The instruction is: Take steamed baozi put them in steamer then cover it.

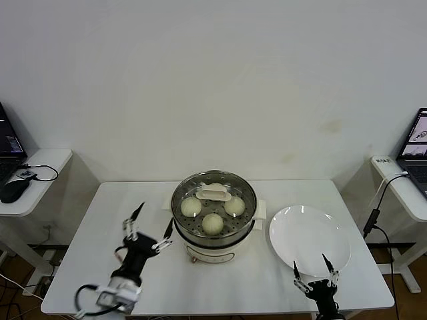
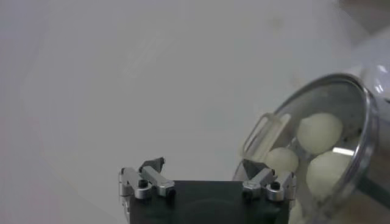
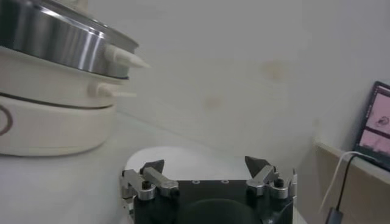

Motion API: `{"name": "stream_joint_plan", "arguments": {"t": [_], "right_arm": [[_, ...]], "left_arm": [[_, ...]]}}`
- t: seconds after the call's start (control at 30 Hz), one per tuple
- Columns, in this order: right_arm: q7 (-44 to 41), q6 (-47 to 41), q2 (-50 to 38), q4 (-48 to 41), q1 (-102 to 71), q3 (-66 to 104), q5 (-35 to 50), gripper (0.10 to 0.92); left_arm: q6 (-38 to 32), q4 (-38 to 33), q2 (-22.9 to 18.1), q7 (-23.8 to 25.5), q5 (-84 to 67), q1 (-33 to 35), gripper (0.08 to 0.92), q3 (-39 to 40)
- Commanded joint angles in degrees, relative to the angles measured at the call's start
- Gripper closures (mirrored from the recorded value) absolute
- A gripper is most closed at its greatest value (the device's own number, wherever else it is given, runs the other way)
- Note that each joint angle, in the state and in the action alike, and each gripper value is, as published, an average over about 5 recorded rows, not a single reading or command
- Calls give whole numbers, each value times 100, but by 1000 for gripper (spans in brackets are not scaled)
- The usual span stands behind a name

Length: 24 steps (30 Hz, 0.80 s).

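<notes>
The steamer (image 1: 180,230) stands at the middle of the table on its white base (image 1: 208,253). The glass cover (image 1: 245,197) lies on top of it, cream handle (image 1: 214,195) at the centre. Through the glass I see four steamed baozi (image 1: 191,207), (image 1: 234,205), (image 1: 213,223). My left gripper (image 1: 155,219) hovers open just left of the steamer, holding nothing. In the left wrist view that gripper (image 2: 204,164) is empty, with the cover (image 2: 359,137) and baozi (image 2: 320,132) beside it. Near the table's front right edge my right gripper (image 1: 310,263) stands open and empty; in its wrist view (image 3: 204,163) the steamer (image 3: 55,36) shows off to one side.
An empty white plate (image 1: 310,240) lies right of the steamer, just beyond the right gripper, and shows as plate (image 3: 183,159) in the right wrist view. Side desks with a laptop and mouse (image 1: 13,190) on the left and a laptop (image 1: 417,143) on the right flank the table (image 1: 93,267).
</notes>
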Motion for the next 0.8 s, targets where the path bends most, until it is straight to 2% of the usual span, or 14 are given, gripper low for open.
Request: {"name": "stream_joint_plan", "arguments": {"t": [0.03,0.13,0.4,0.8], "right_arm": [[-164,-749,-694,496,-488,-550,830,203],[-170,-843,-768,695,-587,-618,940,203],[-156,-694,-710,706,-648,-795,811,203],[-164,-587,-515,793,-691,-929,616,202]], "left_arm": [[-1372,87,-416,-745,-3504,1821,177,-1038],[-1468,383,-539,-758,-3387,1804,177,-987],[-1951,991,-595,-416,-3157,1658,177,-959],[-1904,1124,-597,-347,-3067,1668,177,-844]]}}
